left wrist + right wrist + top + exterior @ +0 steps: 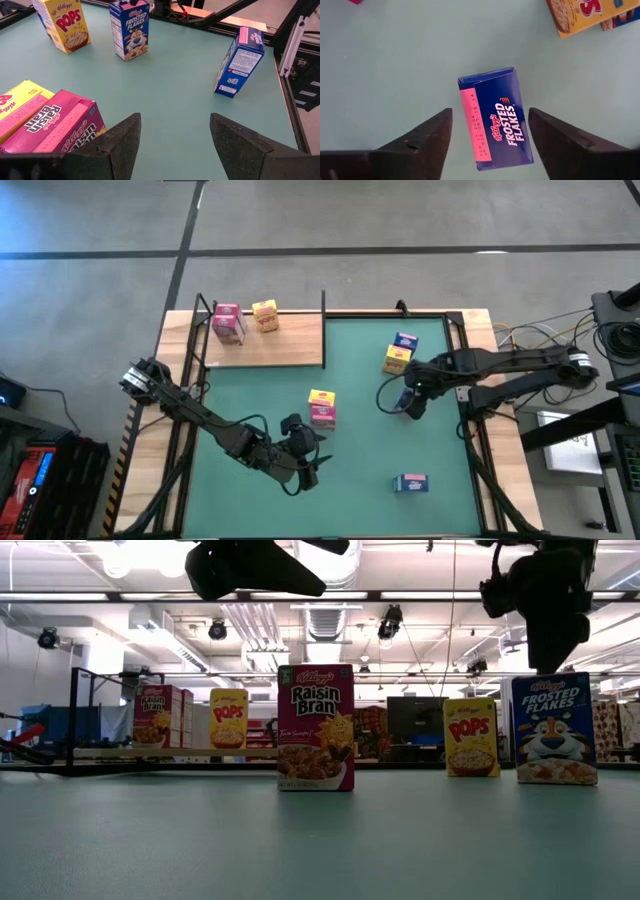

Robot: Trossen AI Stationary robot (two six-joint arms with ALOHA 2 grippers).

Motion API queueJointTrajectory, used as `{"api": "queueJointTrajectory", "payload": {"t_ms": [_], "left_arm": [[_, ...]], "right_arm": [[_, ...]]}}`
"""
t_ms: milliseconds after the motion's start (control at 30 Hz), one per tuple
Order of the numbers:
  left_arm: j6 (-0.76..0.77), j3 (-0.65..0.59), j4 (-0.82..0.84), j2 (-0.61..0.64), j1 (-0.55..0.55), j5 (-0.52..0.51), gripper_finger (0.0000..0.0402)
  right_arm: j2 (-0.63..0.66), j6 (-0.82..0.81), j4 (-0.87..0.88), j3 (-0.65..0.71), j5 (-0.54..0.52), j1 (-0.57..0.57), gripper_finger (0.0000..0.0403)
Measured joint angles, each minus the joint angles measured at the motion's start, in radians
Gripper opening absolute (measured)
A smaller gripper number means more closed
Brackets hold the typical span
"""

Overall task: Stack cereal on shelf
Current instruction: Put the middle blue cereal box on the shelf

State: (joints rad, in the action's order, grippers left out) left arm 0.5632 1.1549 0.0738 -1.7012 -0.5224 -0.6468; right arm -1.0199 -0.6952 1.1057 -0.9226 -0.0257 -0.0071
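From above, the shelf [265, 350] lies at the far left of the green table [360, 430], carrying a magenta Raisin Bran box [228, 323] and a yellow Pops box [265, 314] side by side, both upright. Mid-table stand a yellow and a magenta box together [321, 408]. At the far right a blue box and a yellow box [399, 353] stand touching. A blue box [411, 483] stands near the front right. The left pincer [305, 465] hovers near the front centre. The right pincer [413, 402] hangs over a blue box that its arm mostly hides.

At table height, the central Raisin Bran box [316, 727] stands upright, long axis vertical, front facing the camera. A Pops box [471, 737] and a Frosted Flakes box [555, 728] stand upright to its right, the right pincer directly above the Frosted Flakes.

The left wrist view shows its fingers [122, 137] spread and empty, just beside the magenta and yellow pair, with an upright blue box [240, 61] farther off.

The right wrist view looks down on the Frosted Flakes box top [495, 120], its long axis running away from the camera; the fingers [427, 135] stand released either side, clear of the box.
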Motion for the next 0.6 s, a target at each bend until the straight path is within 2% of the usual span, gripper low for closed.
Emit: {"api": "queueJointTrajectory", "payload": {"t_ms": [133,300,467,600], "left_arm": [[0.0,0.0,0.0,0.0,0.0,0.001,0.0221],[0.0,0.0,0.001,0.0,0.0,0.002,0.0221],[0.0,-0.001,0.001,0.0,0.0,0.002,0.0221],[0.0,-0.002,0.002,0.0,0.0,0.004,0.0221]], "right_arm": [[-0.042,0.025,0.0,0.0,0.0,0.0,0.0278],[-0.091,0.058,0.002,0.0,0.0,0.0,0.0285],[-0.138,0.081,0.005,0.0,0.0,0.0,0.0274],[-0.17,0.096,0.007,0.0,0.007,0.0,0.0251]]}}
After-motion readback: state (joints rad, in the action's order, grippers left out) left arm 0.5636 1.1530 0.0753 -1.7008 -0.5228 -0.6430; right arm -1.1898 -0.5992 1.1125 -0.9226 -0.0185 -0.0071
